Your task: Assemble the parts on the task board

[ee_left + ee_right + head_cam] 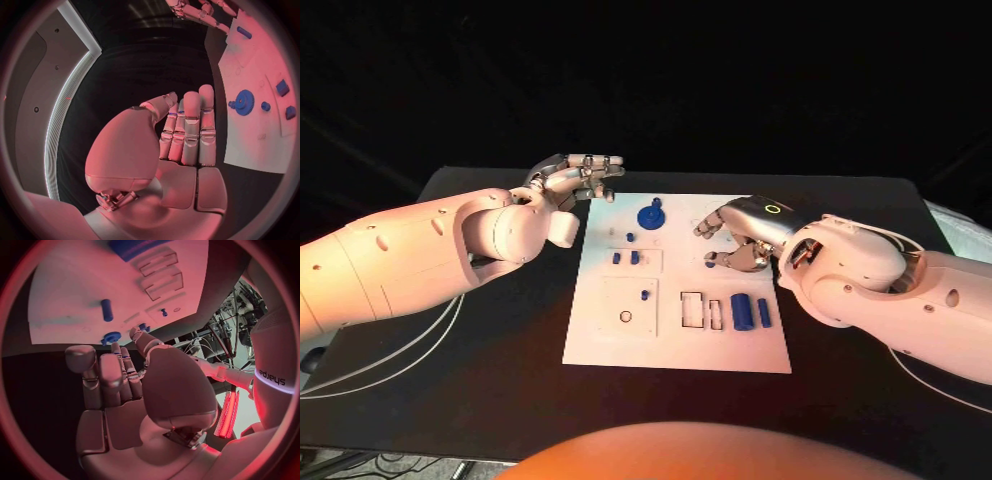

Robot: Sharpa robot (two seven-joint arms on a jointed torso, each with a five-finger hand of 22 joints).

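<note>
A flat white rectangular task board (678, 345) lies in the middle of the black surface (473, 370), between the robot's two silver hands. The left hand (574, 178) hovers just beside the board's far left corner, off its edge, fingers straight and close together, holding nothing; the left wrist view shows the palm bare. It looks parked there to leave the board free.

The right hand (737, 232) hangs over the board's right side, fingers curled loosely downward with gaps between them and nothing in them. It seems poised to reach for a part.

Just to the left of the right hand, between the two hands, sits a round blue toothed gear (651, 215) on the board. Nearer the robot than the right hand, and just beside it, lie a chunky blue block (743, 311) and a slimmer blue bar (764, 312), flat beside outlined empty slots. Small blue pegs (626, 257) stand nearer the left hand. Judging by the empty slots, assembly is far from finished.
</note>
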